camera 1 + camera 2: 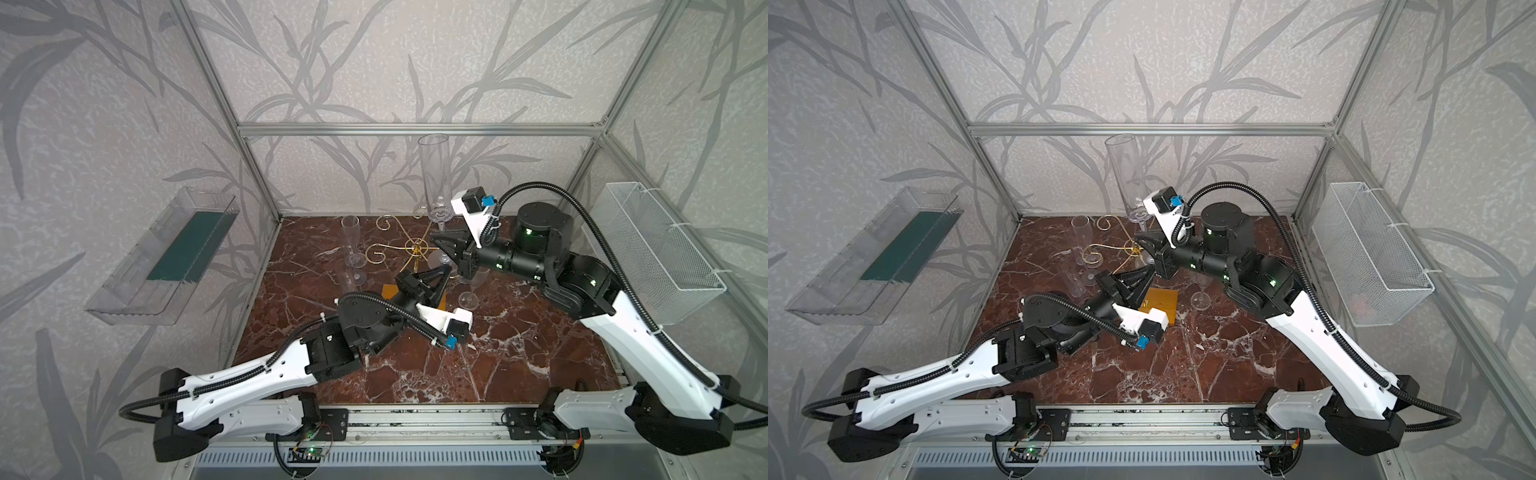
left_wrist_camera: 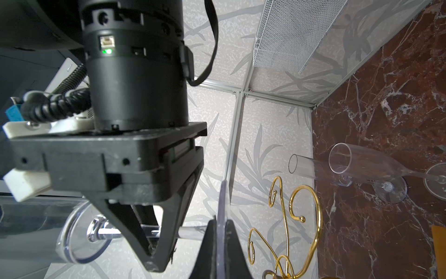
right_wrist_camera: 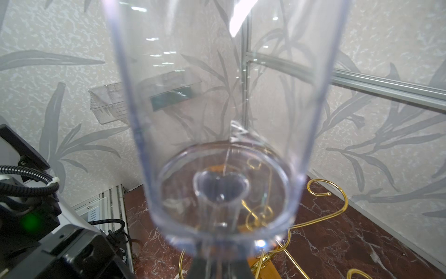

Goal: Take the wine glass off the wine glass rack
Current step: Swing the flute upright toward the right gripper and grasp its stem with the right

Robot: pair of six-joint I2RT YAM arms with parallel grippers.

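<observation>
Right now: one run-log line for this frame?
right gripper: shut on stem of tall clear wine glass | left gripper: shut on its foot | glass: bowl up, by gold wire wine glass rack

1. Support surface: red-brown marble tabletop (image 1: pixel 478 365).
2. The wine glass rack (image 1: pixel 417 248) stands on it by its orange-yellow base (image 1: pixel 1160 301).
3. Clear flutes (image 1: pixel 350 241) stand left of the rack; another glass (image 1: pixel 468 298) stands right.

A tall, clear, flute-shaped wine glass (image 1: pixel 434 174) is standing upright above the table, rim facing up, its foot sitting just beside the hub of the thin gold wire wine glass rack (image 1: pixel 417 249), which is spreading curled scroll arms over its rectangular orange-yellow wooden base (image 1: pixel 1160 301)
</observation>
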